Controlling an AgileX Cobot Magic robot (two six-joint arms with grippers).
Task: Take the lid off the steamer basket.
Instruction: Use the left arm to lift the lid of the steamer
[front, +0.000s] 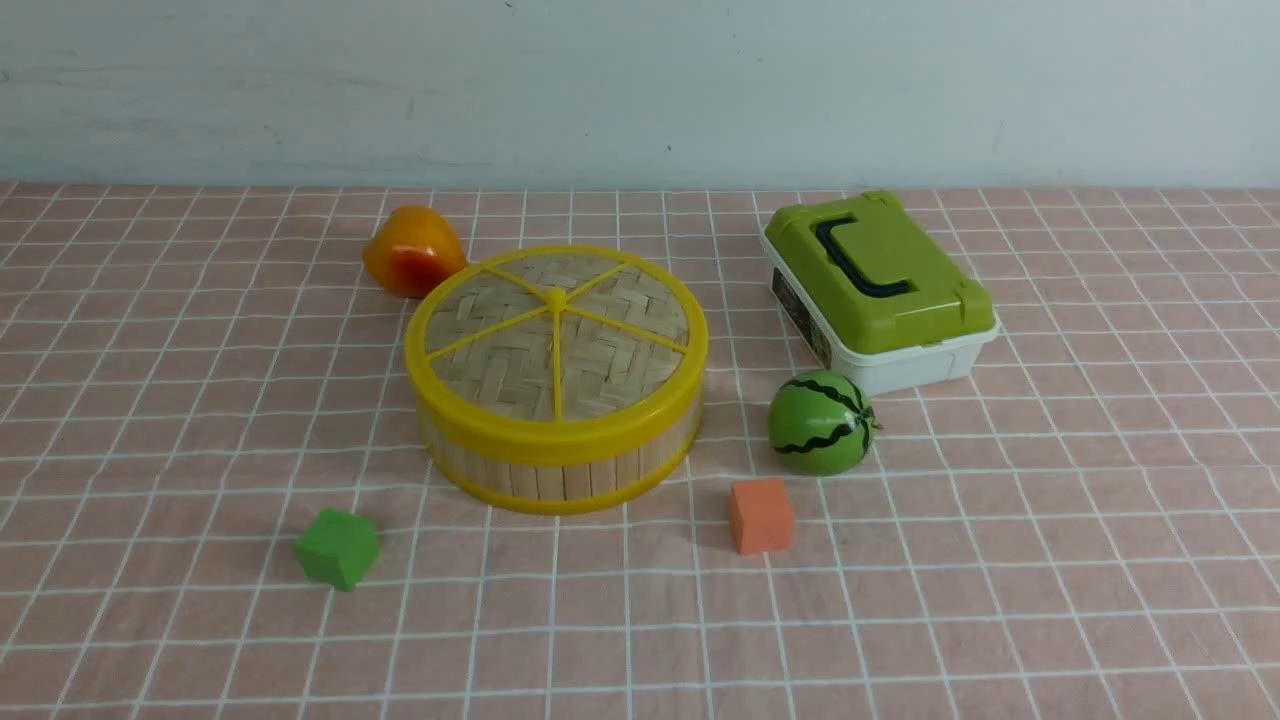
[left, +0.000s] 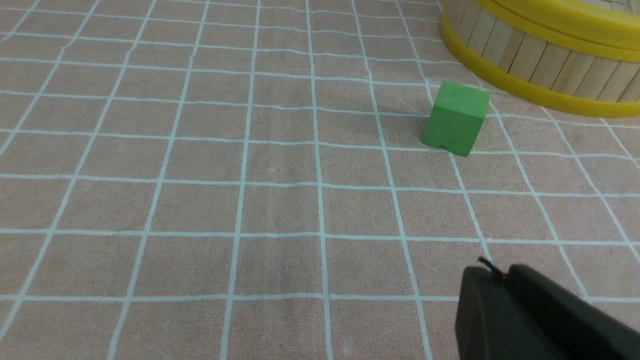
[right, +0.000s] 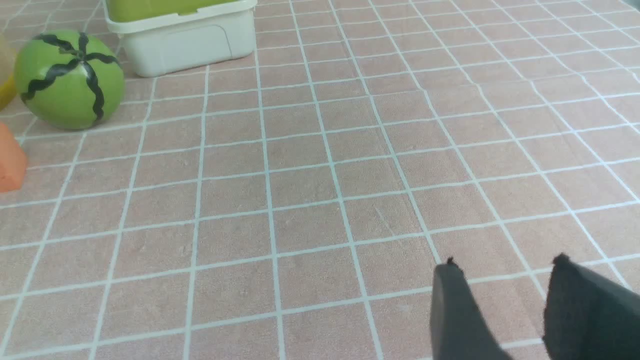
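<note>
Left gripper (left: 495, 274), jaws together, hangs over bare cloth (left: 200, 200) near green cube (left: 456, 119); right gripper (right: 505, 262) parted; lid (front: 556, 335) caps steamer basket (front: 560, 475) flush.

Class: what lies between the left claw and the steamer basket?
A green cube sits on the cloth between the left claw and the steamer basket, touching neither, as the left wrist view shows.

the left gripper (left: 500, 274) hovers low, jaws pressed together; the right gripper (right: 505, 265) hovers low, jaws apart.
</note>
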